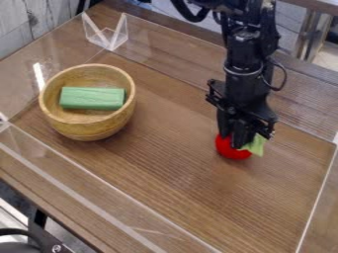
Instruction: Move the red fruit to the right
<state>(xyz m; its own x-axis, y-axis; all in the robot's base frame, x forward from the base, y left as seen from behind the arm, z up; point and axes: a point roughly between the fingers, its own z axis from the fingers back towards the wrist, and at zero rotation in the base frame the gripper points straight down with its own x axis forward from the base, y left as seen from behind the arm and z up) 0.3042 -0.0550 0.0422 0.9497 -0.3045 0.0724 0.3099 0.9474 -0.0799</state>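
Fingers of the gripper point straight down and are closed on the red fruit, which sits directly under them, so nothing separates the fingers from the thing they must move. The fruit shows as a small red round body below the fingertips, with its green leafy cap sticking out to the right side; its long axis seems to run about left to right, though the fingers cover the upper part and I cannot be sure. The fruit looks at the level of the wooden table or just above it; whether it already touches the wood I cannot tell. Only one arm works here, so no choice of hand exists. To the right of the fruit some bare wood is left before the clear wall along the right edge, so the room on that side is limited. Toward the near side the table is open. Well apart on the left stands the wooden bowl with the light green block lying inside it, far from any path.
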